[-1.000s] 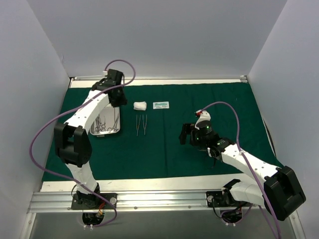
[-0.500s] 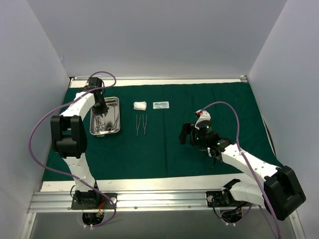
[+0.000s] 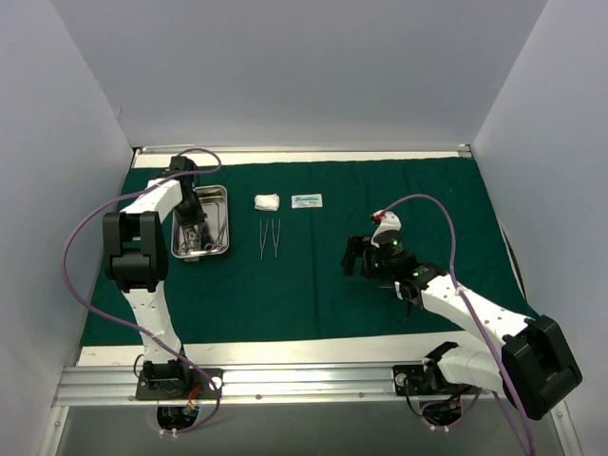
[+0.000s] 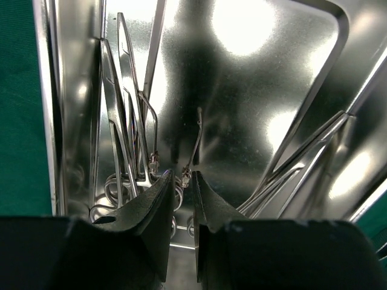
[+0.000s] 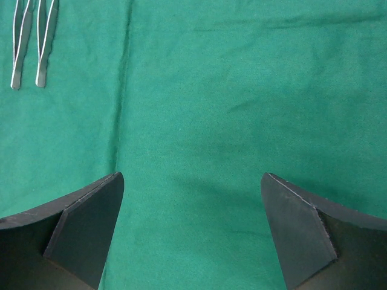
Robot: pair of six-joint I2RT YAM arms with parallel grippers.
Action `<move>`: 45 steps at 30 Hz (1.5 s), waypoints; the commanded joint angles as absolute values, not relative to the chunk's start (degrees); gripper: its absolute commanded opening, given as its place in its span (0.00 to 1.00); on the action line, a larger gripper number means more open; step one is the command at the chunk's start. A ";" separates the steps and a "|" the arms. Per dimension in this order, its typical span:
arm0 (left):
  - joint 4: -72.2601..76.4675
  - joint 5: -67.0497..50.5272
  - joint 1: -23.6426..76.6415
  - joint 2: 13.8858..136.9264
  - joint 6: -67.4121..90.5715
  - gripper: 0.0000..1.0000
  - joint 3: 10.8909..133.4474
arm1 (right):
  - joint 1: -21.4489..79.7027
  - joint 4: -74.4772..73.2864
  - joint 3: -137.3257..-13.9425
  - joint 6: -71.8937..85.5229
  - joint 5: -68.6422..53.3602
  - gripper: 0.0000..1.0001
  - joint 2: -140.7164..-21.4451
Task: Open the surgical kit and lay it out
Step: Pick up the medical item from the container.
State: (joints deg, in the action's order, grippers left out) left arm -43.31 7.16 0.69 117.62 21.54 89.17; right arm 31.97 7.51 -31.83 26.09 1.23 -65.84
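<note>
White walls stand around the bench, where the dark green cloth wrap lies spread flat.
On the wrap sits the steel tray with forceps inside. The left jaws reach into it, nearly together around a thin forceps part; whether they pinch it I cannot tell. Just right of the tray lie two tweezers, the gauze wad and the packet. Well right of it, the right jaws are spread wide.

Tray and forceps present mirror-glossy polished metal, cloth wrap presents matt, finely woven green fabric, and fingers of the right end effector present matt black plastic.
</note>
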 commanded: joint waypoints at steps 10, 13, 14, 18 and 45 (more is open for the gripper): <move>-41.84 5.98 0.35 119.79 20.30 0.27 90.88 | 32.26 8.26 -32.17 26.46 1.67 0.91 -66.36; -42.19 5.98 0.35 120.15 20.30 0.27 90.97 | 32.26 8.26 -31.99 26.54 1.84 0.91 -66.27; -42.19 5.98 0.35 120.23 20.39 0.26 90.88 | 32.26 8.26 -31.99 26.54 1.76 0.92 -66.27; -42.63 5.54 0.35 120.06 20.65 0.20 90.70 | 32.26 8.35 -31.90 26.54 1.93 0.92 -66.18; -43.69 2.38 6.84 108.64 25.13 0.02 93.69 | 32.26 8.17 -31.64 26.72 2.02 0.91 -64.78</move>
